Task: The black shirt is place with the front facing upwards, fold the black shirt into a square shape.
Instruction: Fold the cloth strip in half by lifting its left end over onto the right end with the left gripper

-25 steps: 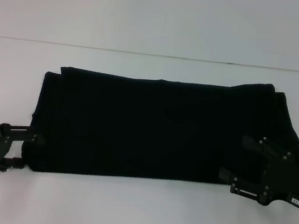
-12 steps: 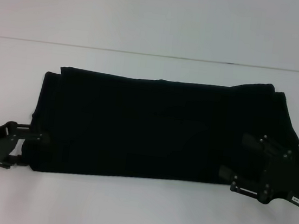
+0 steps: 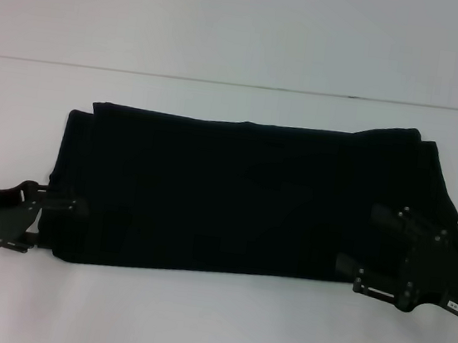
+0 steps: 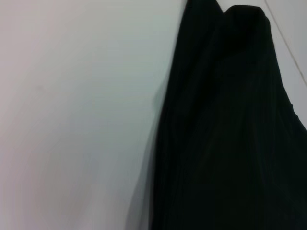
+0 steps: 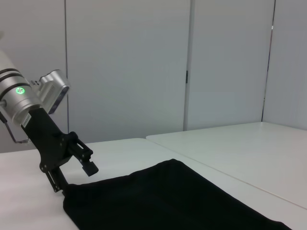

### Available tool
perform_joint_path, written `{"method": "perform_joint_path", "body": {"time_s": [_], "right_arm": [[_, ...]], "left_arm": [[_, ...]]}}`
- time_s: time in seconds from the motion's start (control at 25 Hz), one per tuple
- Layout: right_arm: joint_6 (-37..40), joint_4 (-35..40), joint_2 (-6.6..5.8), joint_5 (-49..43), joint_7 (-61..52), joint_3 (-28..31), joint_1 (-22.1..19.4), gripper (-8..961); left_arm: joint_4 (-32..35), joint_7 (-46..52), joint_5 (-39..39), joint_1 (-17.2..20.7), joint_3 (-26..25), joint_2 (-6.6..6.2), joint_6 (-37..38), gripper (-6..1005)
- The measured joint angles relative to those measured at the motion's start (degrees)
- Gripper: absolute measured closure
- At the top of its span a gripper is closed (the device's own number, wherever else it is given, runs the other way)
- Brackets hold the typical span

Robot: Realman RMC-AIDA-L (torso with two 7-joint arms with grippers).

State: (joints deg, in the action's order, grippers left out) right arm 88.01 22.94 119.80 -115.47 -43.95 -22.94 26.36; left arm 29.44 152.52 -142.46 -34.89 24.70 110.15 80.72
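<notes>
The black shirt [image 3: 243, 194] is lying flat on the white table [image 3: 211, 320], already folded down into a wide rectangle running left to right, so not a square. No lettering or label shows, just plain dark fabric with a few soft creases. The far edge looks layered, with one fold sitting slightly behind another near the right corner, and the right end slants a bit.

The left gripper [image 3: 62, 222] is at the shirt's near left corner, fingers spread apart with one above the cloth edge and one low by the table. From the right wrist camera you can see that gripper [image 5: 76, 175] with the corner of the shirt [image 5: 158, 201] between its fingers.

The right gripper [image 3: 370, 252] sits over the near right corner, fingers spread wide above the fabric.
</notes>
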Motion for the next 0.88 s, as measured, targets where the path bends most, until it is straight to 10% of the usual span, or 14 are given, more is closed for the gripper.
{"method": "perform_joint_path", "body": {"time_s": [0.44, 0.88], "right_arm": [[0.1, 0.0, 0.00, 0.1, 0.0, 0.0, 0.0, 8], [0.9, 0.1, -0.15, 0.8, 0.0, 0.0, 0.0, 7]], "left_arm": [[1.4, -0.2, -0.1, 0.2, 2.3, 0.02, -0.2, 201], [2.1, -0.5, -0.2, 0.5, 4.0, 0.24, -1.2, 579]]}}
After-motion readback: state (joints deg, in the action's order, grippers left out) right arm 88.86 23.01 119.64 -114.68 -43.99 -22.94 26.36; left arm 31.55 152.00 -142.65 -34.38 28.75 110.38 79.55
